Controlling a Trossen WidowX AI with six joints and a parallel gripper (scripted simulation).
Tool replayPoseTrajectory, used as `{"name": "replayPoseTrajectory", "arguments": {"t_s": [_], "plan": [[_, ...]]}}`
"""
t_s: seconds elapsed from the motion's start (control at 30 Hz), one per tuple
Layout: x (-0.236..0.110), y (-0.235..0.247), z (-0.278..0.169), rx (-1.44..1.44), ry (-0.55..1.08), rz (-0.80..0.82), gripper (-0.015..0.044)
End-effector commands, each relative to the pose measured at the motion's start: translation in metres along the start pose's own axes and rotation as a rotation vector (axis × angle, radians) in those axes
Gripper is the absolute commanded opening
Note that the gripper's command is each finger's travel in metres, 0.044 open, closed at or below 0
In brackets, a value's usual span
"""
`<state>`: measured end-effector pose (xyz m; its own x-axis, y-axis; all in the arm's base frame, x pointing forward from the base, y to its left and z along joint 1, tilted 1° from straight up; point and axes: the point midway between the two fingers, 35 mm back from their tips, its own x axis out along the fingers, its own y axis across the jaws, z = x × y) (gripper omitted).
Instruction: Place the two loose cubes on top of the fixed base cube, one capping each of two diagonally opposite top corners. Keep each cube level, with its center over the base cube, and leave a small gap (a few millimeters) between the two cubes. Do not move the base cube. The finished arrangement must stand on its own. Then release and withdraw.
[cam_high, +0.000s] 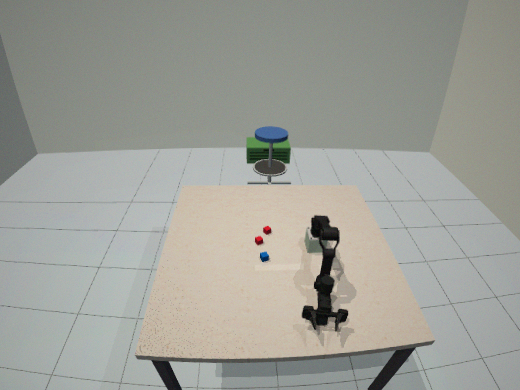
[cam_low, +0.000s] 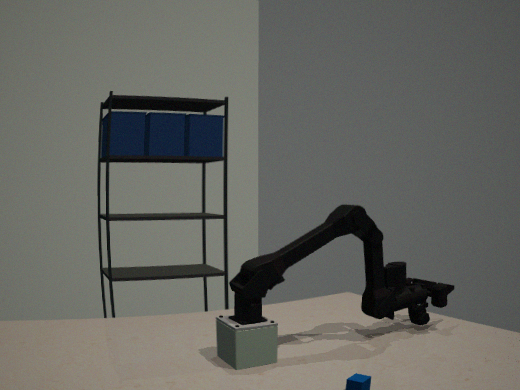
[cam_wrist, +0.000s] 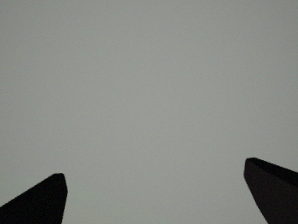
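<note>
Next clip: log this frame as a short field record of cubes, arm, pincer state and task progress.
loose cubes: two small red cubes, apart, resting on the beige table top
base cube: small blue cube, nothing stacked on it
arm: black six-joint arm on a grey-green block mount, stretched toward the table's near edge, away from the cubes
pincer: open, holding nothing
wrist view: only two dark fingertips against plain grey
progress: no cube placed yet

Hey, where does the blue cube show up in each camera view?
Top: blue cube mid-table, nearest of the three cubes, below the two red ones.
Exterior: bottom edge, right of center, partly cropped.
Wrist: not in it; only blank grey background between the open end effector's fingertips.
Shared landmark: the arm's pale base block.
</note>
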<state>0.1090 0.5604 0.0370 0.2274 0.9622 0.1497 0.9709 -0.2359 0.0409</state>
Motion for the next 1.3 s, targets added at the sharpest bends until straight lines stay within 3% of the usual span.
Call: {"name": "replayPoseTrajectory", "arguments": {"t_s": [0.0,0.13,0.33,0.57,0.9,1.27], "plan": [[0.000,0.002,0.000,-0.010,-0.004,0.004,0.0374],[0.005,0.047,0.006,-0.207,-0.097,0.066,0.0269],[0.000,0.129,0.015,-0.540,-0.294,0.137,0.0265],[-0.029,0.221,0.021,-0.885,-0.559,0.140,0.0265],[-0.108,0.332,0.020,-1.274,-0.954,-0.023,0.0265],[-0.229,0.409,0.005,-1.524,-1.298,-0.424,0.0265]]}}
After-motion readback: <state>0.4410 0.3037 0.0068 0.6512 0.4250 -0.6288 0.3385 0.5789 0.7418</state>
